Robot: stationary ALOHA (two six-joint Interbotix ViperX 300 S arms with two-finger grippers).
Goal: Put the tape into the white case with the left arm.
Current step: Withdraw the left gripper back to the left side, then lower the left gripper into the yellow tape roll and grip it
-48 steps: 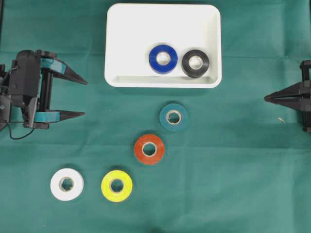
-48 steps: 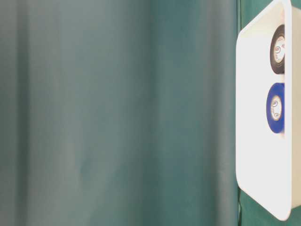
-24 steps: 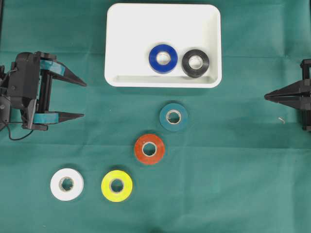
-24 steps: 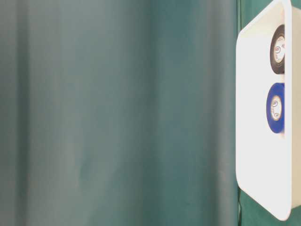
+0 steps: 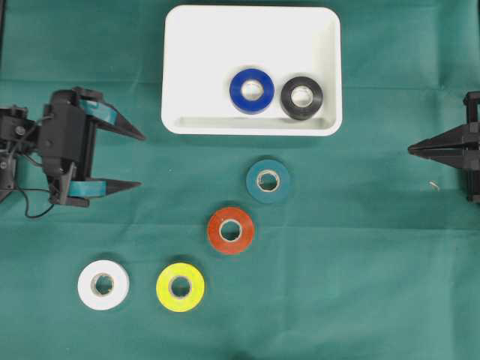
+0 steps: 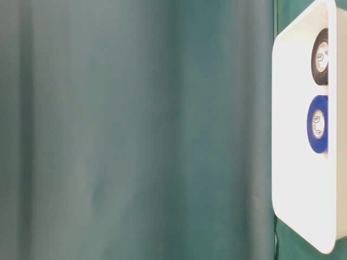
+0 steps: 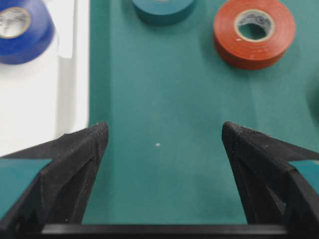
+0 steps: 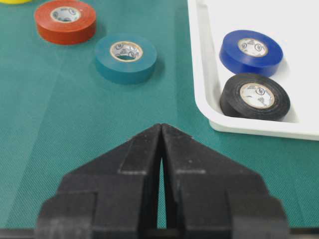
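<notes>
Six tape rolls laid out on a green cloth (image 5: 360,262), two of them already inside the white case (image 5: 225,45). At far left, the left arm's gripper (image 5: 141,160), teal-banded fingers (image 5: 112,121) spread wide, nothing between them, tips aimed toward the middle of the cloth; bare cloth between the tips in the wrist view. Below it, near the bottom edge, a white roll (image 5: 103,285), then just beside it a yellow roll (image 5: 180,287), apart. Further right and higher, an orange roll (image 5: 230,230), and up again a teal roll (image 5: 268,181), close to the case's near rim but outside it. Inside the case, toward its right end, a blue roll (image 5: 252,91) and a black roll (image 5: 302,97), side by side, all lying flat. At far right, the right gripper (image 5: 411,151), all black, jaws pressed together to a single point, empty, well apart from every roll.
</notes>
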